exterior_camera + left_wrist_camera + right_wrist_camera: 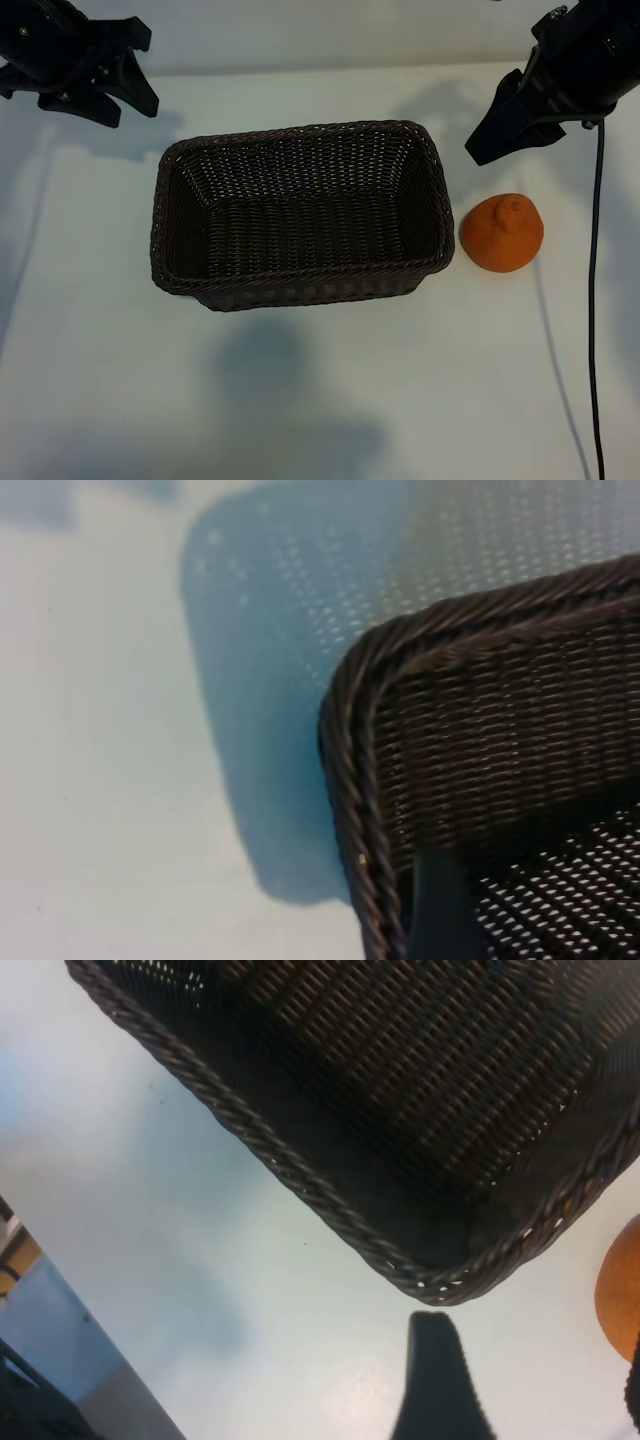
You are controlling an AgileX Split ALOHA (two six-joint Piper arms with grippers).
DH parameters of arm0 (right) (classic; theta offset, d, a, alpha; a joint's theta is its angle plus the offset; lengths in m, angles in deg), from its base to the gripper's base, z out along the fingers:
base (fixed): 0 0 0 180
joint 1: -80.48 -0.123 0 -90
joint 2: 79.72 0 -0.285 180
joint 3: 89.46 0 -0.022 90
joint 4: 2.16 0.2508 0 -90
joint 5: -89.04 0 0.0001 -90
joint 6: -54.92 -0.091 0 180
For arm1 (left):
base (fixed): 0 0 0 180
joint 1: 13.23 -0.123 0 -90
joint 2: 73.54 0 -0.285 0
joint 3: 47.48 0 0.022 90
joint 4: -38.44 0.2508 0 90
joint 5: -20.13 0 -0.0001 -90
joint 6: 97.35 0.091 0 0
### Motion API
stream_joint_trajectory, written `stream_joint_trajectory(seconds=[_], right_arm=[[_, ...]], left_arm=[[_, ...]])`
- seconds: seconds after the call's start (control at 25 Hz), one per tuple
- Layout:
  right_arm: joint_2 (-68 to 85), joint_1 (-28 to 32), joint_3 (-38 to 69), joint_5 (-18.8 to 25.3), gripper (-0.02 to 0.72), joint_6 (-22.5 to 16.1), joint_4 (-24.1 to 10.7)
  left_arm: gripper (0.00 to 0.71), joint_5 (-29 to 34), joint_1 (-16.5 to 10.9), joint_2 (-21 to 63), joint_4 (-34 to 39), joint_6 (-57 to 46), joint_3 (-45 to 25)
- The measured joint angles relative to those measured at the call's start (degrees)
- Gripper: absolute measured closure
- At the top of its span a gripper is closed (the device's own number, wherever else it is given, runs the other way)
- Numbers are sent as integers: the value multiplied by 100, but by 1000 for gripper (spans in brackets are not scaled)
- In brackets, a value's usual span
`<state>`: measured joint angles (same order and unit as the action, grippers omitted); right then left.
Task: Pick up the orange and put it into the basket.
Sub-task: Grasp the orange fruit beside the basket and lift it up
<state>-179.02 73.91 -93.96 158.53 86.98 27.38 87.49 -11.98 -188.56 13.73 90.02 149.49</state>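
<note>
Nothing of the task is done yet, judging by the exterior view: the orange (502, 233) sits on the white bench (320, 400) just beside the basket (300, 285), off its right-hand short side, and the basket holds nothing. The left gripper (95, 85) hangs above the bench's far left corner, the right gripper (520, 115) above the far right, nearer the fruit — both with fingers apart and gripping nothing. Picking up, carrying and dropping all remain. A black cable (592, 300) trails down the bench's right side, and soft shadows lie on the near part.

From the left wrist view, only a rounded corner of the basket (480, 730) shows, with its braided rim and its shadow on the pale bench (100, 780); the orange is not in sight.

From the right wrist view, another basket corner (440, 1280) fills the frame, one dark fingertip (435, 1380) pokes in, and a sliver of orange (620, 1290) peeks at the edge — apart from the rim. Past the bench's edge (150, 1210), a little greyish floor and some wooden furniture show.
</note>
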Motion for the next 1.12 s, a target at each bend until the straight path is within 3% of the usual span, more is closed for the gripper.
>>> stream_joint_trajectory(seconds=[0.28,0.8,1.12], right_arm=[[0,0,0,0,258,0,0],[0,0,0,-5,258,0,-5],[0,0,0,-5,258,0,-5]], left_arm=[[216,0,0,255,-480,475,-306],[215,0,0,878,-544,750,-1321],[215,0,0,1045,-649,854,-1491]])
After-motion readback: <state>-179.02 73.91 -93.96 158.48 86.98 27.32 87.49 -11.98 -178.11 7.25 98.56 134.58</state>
